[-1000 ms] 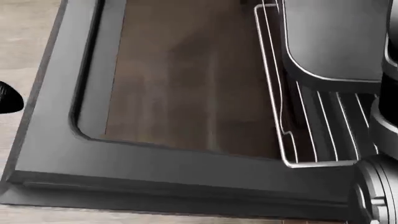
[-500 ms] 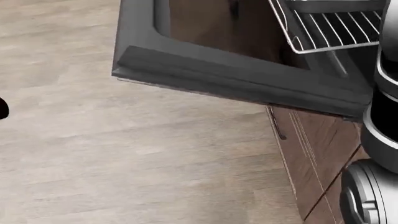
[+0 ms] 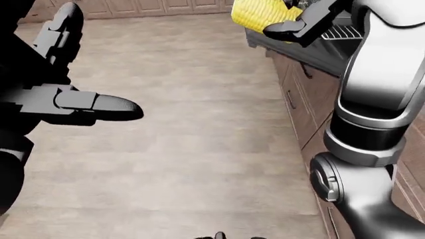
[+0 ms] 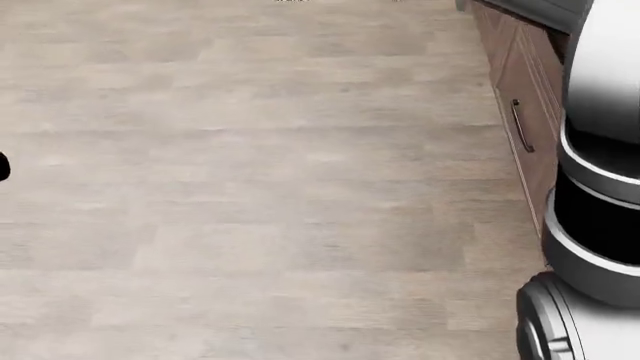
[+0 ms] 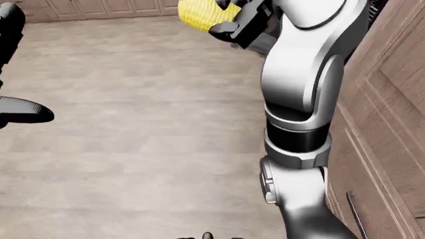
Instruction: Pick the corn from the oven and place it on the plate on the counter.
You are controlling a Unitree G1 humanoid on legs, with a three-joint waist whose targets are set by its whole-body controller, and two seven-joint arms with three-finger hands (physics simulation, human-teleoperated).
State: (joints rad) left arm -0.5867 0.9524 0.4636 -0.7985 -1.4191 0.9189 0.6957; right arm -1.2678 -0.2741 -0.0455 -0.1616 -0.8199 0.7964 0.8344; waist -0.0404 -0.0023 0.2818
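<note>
Left-eye view, far left: the left hand filled the edge of the frame, its palm lost in black and cut off by the border. Two fingers stood spread apart, one pointing up, one pointing right; nothing lay between them, so the hand was released and empty. In the right-eye view only a dark fingertip and a bit of the upper finger showed at the left edge.

Centre: bare wood-look floor took up most of every view. In the head view little else showed: floor, a black sliver at the left edge, and brown drawer fronts with a bar handle at upper right.

Top, right of centre: the corn appeared as a yellow ribbed end, cut off by the top border, so its full length could not be read. It sat in the right hand, whose dark fingers crossed its right side and underside and clenched on the cob; the corn stuck out to the left of the hand.

Right: the right arm, white and grey, ran from the bottom edge up to the hand and hid much of the cabinets. Behind the hand, a dark oven door and a patch of wire rack were partly visible, mostly covered by the arm.
</note>
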